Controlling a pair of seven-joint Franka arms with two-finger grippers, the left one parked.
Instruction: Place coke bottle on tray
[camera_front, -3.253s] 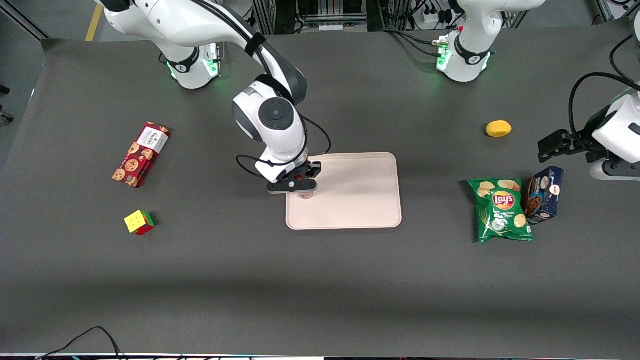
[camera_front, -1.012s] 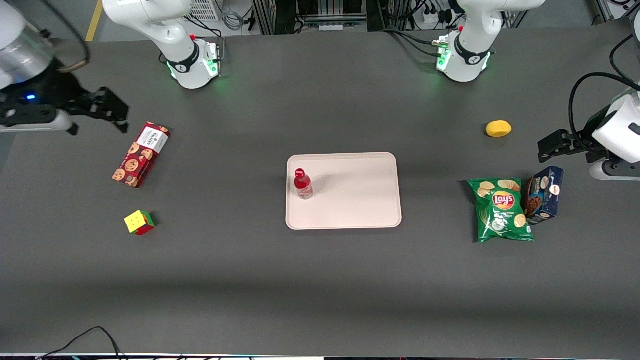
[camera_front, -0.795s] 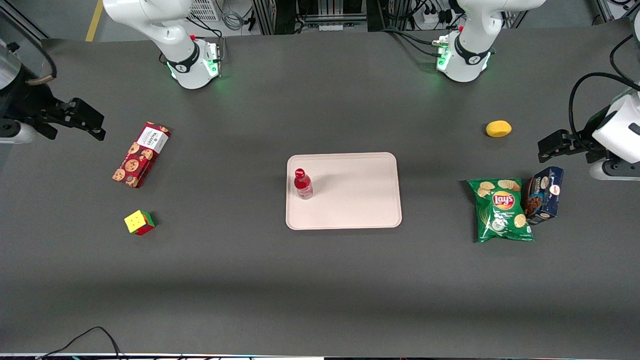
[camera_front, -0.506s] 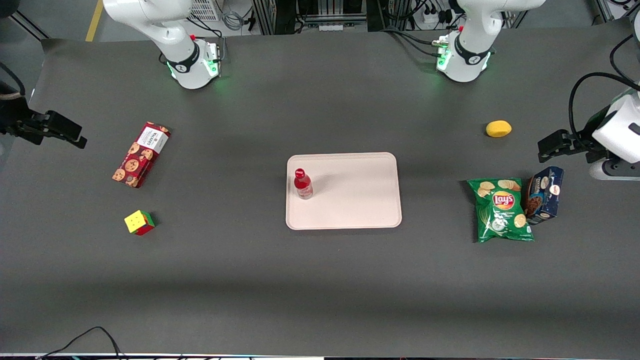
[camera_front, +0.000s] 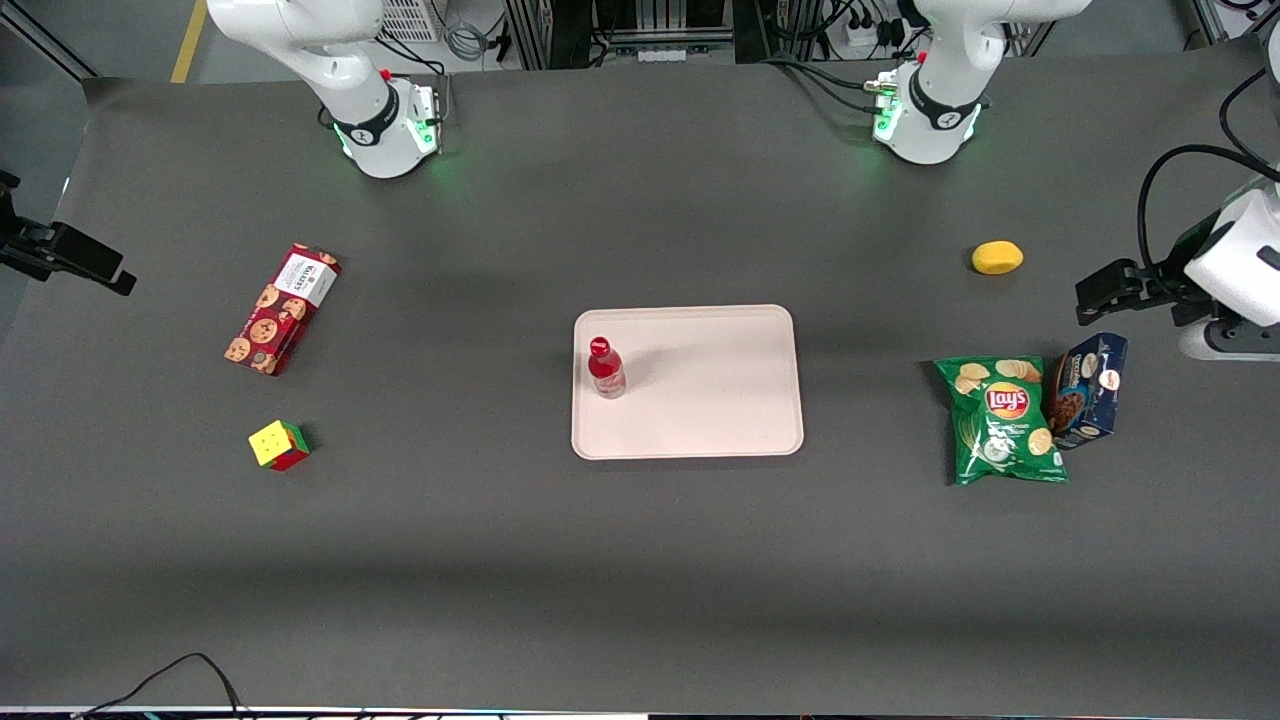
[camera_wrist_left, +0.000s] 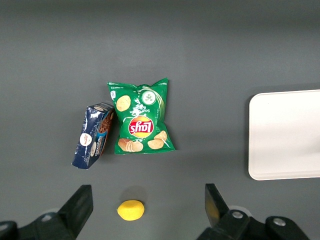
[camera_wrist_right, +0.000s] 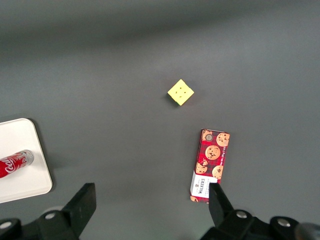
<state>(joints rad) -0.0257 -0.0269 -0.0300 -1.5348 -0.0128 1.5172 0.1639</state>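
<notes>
Dark grey table mat (camera_front: 640, 560) carries everything. Large flat pale pinkish-beige plastic tray (camera_front: 720, 400) with rounded corners and a low rim sits mid-table; its corner also shows in the right wrist view (camera_wrist_right: 30, 180) and its edge in the left wrist view (camera_wrist_left: 285, 135).

Green crinkly Lay's chip bag (camera_front: 1002, 420) lies flat toward the parked arm's end of the table, just beside a dark blue cookie box (camera_front: 1088, 390); the two look to be touching along one edge in the left wrist view (bag (camera_wrist_left: 141, 117), box (camera_wrist_left: 93, 135)).

Red cardboard cookie box (camera_front: 281, 308) with a white label lies flat toward the working arm's end, well apart from the tray; also seen from the right wrist (camera_wrist_right: 210, 165).

Black two-finger gripper (camera_front: 95, 268) of the right arm hangs at the working arm's end of the table, high up, well apart from the tray and bottle. Right wrist view shows both fingers (camera_wrist_right: 82, 205) spread wide, nothing between them.

Small slim red coke bottle (camera_front: 605, 368) with red cap stands upright on the tray, near the tray's edge toward the working arm's end; visible from the wrist too (camera_wrist_right: 15, 162).

Yellow-topped puzzle cube (camera_front: 279, 445) sits nearer the front camera than the red box (camera_wrist_right: 180, 92).

Small yellow lemon-shaped object (camera_front: 997, 257) lies farther from the front camera than the chip bag (camera_wrist_left: 131, 210).
</notes>
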